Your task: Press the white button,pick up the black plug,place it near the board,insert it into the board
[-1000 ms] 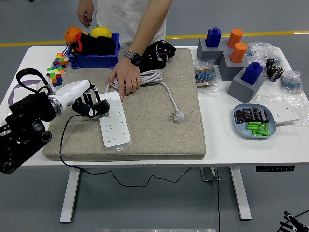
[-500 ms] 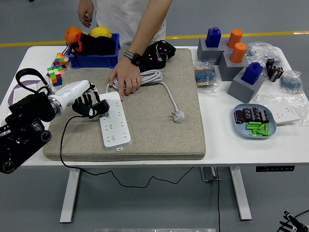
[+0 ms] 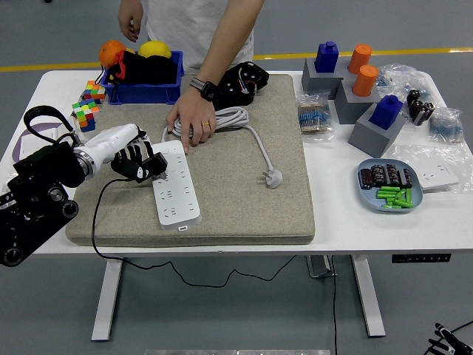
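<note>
A white power strip (image 3: 176,185) lies lengthwise on the grey felt mat (image 3: 244,185), left of centre. My left hand (image 3: 137,161) is shut on the black plug (image 3: 157,163), which hangs just over the strip's far left part; its black cable (image 3: 100,214) loops down over the mat's front edge and under the table. A person's hand (image 3: 191,120) presses flat on the coiled white cord (image 3: 229,117) just beyond the strip. That cord's white plug (image 3: 273,177) lies loose on the mat. My right hand is partly in view at the bottom right, off the table.
A blue bin (image 3: 144,81) with fruit and coloured cubes (image 3: 89,103) stand at the back left. Grey blocks with blue and orange pegs (image 3: 362,89), plastic bags and a blue dish of batteries (image 3: 389,186) fill the right side. A black device (image 3: 240,83) sits at the mat's far edge.
My left hand with the black plug has barely moved. The person's hand stays put.
</note>
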Controlling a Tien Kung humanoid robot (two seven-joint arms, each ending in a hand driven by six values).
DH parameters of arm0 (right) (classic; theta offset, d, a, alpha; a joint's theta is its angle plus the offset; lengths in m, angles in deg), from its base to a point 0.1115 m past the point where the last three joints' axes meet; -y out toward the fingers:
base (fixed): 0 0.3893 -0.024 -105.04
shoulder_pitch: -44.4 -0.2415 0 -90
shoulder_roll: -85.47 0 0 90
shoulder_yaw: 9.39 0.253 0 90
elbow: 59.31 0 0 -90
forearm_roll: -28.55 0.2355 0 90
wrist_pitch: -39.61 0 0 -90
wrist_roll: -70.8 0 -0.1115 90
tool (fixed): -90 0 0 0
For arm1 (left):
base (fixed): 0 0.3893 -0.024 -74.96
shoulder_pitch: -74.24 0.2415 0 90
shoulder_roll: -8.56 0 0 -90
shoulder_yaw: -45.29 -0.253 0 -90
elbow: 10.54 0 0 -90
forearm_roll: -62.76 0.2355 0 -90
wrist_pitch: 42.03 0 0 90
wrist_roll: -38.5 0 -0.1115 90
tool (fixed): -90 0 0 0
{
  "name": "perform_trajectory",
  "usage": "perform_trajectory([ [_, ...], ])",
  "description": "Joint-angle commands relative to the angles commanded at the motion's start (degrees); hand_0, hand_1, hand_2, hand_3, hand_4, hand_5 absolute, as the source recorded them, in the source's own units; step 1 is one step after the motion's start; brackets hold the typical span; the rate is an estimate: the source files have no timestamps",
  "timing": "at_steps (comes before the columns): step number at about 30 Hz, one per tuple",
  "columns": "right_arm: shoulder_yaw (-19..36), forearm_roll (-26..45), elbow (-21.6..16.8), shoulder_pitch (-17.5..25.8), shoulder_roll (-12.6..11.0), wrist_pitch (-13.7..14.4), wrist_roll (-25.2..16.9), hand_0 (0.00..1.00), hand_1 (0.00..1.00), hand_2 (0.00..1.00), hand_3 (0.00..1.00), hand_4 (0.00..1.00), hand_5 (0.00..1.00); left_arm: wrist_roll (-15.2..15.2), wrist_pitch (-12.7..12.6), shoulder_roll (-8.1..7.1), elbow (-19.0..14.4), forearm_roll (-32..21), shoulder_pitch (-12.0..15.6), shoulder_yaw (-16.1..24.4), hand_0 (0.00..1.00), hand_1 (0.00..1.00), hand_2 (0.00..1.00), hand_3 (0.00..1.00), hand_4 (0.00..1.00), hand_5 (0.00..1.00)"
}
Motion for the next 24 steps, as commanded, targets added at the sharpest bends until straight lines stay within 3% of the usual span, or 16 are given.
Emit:
perform_trajectory([
  [24, -0.2, 0.2, 0.0, 0.0, 0.0, 0.0, -0.1, 0.719, 0.602, 0.55, 0.641, 0.721, 0.475, -0.4, 0.0, -0.41, -3.4, -0.1, 2.9, 0.4, 0.316, 0.389, 0.332, 0.437, 0.811, 0.002],
])
